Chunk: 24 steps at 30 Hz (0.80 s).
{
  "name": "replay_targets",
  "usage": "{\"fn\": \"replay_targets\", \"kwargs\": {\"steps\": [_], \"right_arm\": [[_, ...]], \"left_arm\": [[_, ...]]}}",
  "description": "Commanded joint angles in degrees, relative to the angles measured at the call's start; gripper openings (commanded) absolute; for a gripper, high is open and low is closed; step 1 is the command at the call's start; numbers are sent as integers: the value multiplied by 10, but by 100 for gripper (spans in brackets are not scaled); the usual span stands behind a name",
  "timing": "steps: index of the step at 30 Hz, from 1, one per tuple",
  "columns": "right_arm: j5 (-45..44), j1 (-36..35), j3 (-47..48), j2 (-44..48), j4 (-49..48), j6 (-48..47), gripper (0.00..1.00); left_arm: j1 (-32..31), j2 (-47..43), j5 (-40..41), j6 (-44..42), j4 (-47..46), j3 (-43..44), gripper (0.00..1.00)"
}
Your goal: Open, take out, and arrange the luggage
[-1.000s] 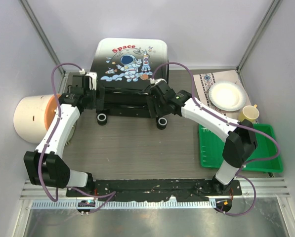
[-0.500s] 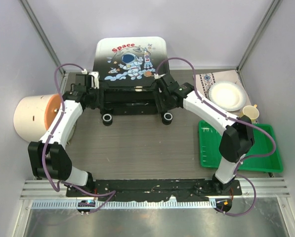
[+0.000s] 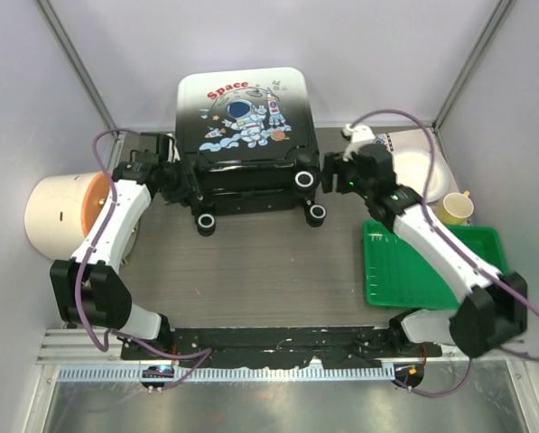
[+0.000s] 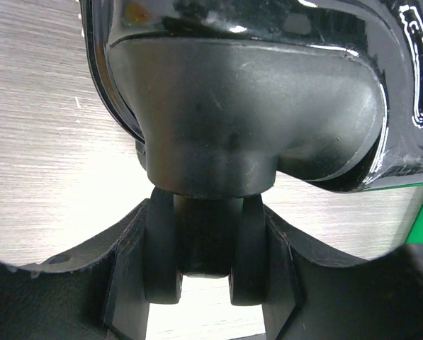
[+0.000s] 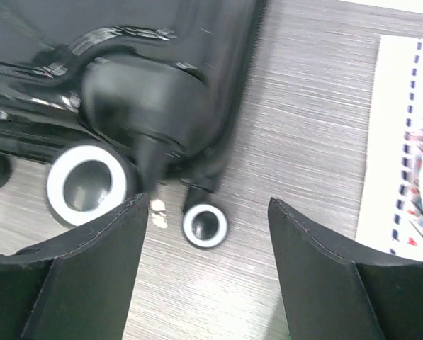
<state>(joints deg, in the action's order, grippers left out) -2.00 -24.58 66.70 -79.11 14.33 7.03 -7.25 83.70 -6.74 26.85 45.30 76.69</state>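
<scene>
Lit brightly and evenly from above in the top view, with only soft, faint shadows. Glints in white streaks on the glossy black shell of the luggage [image 4: 402, 71] up close. Blurs with motion across the right wrist view; stays sharp overhead except for the moving right arm.

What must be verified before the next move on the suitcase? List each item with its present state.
1. Left gripper holds the luggage: ok, its fingers are closed on both sides of a wheel.
2. Right gripper is free: ok, open with nothing between its fingers, beside the wheels at the right corner.
3. Luggage lies print side up: ok.
4. Lid is released: cannot tell, no clear gap shows between the shells.
5. Right arm clears the plate and cup: ok, it crosses the plate in the top view but is well above both.
</scene>
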Motion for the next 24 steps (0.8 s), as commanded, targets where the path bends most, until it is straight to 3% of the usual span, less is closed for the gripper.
{"fn": "replay_targets", "kwargs": {"steps": [1,5,8,9,14,18,21,24], "right_arm": [[12,35,-172,105,-188,-46,73],[80,34,-251,132,-256,-65,70],[152,41,-281,122,-292,-64,54],[178,46,-283,113,-297,-40,52],[434,125,-263,37,-329,85,59],[517,189,-283,-19,-440,185,54],[552,193,-278,-84,-522,244,48],[561,193,-278,-134,-617,303,49]], "left_arm": [[4,-19,-27,71,-80,61,0],[5,-22,-52,73,-75,61,0],[7,-21,-77,70,-72,56,0],[8,-21,-85,68,-73,52,0],[14,-27,-135,58,-100,38,0],[21,-26,-176,56,-108,35,0],[26,-28,-191,56,-120,28,0],[28,-24,-204,54,-120,29,0]]}}
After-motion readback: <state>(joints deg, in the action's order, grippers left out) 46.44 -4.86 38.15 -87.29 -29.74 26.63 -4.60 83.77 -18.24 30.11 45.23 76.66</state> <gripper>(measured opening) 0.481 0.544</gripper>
